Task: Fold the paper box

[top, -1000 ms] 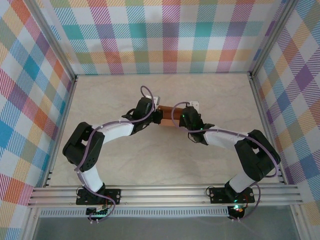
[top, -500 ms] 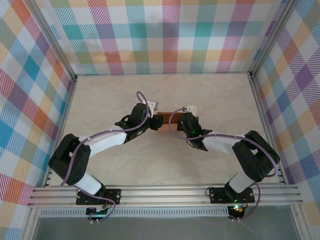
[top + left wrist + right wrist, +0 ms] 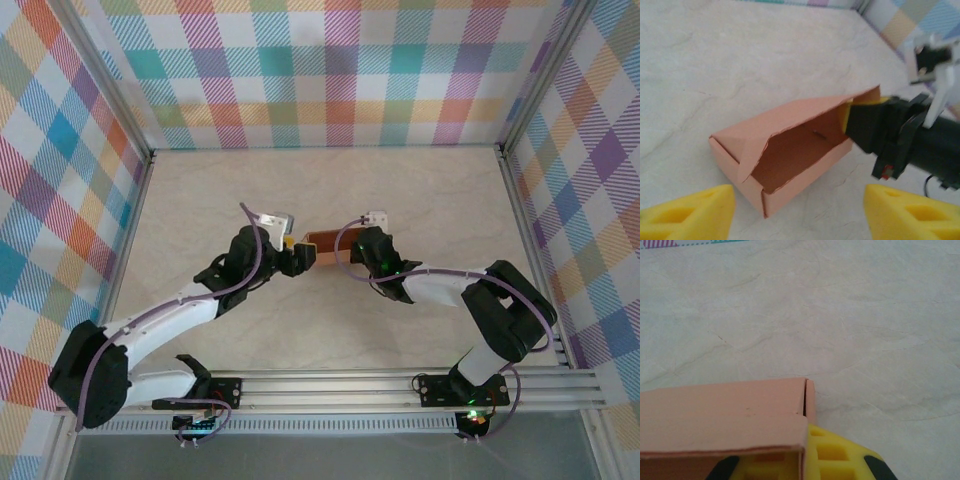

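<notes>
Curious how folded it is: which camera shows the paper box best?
Left wrist: the paper box appears nearly whole, open end and inside visible. Top external gives a small orange strip; right wrist, one outer face.

You find the paper box held up above the surface, near its middle, between the two tools. The left tool stands just beside the left end of the box, apart from it. The right tool is at the right end and pinches a wall of the box, one finger inside it. The back wall stands well behind the box.
</notes>
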`<state>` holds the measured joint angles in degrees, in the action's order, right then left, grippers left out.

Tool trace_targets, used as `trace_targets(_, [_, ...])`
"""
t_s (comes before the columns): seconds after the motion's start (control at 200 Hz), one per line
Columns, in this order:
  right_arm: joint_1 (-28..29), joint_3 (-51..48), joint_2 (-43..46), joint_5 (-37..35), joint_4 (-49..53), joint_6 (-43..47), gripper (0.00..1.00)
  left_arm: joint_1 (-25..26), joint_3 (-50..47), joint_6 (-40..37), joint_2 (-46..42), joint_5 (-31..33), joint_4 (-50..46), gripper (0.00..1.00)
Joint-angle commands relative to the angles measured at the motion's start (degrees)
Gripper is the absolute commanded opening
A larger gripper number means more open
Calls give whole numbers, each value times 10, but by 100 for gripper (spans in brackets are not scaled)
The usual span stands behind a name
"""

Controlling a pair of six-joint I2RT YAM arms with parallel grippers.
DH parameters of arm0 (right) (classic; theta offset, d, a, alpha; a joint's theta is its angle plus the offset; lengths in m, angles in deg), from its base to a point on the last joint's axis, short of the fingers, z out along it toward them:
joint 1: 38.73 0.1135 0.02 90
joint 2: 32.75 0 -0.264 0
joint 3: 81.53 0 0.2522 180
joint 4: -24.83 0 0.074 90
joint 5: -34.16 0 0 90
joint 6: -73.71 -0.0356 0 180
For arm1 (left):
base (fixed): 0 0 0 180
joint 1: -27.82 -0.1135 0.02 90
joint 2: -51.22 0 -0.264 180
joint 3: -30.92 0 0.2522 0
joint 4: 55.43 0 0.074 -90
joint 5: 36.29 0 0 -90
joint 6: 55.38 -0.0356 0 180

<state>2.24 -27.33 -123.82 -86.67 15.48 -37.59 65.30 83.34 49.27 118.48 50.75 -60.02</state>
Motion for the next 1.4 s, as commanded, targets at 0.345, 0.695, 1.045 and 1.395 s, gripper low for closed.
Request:
trace_targets(0.345, [9, -45, -4, 6, -16, 21, 0, -49, 202, 224, 155, 49, -149, 88])
trace_targets(0.695, [10, -45, -5, 0, -17, 22, 0, -52, 202, 259, 236, -2, -159, 66])
trace_targets(1.045, [10, -48, -2, -2, -15, 15, 8, -52, 173, 277, 284, -25, -139, 67])
trace_targets(1.395, [11, -69, 31, 18, -20, 30, 48, -52, 177, 277, 287, -21, -139, 66])
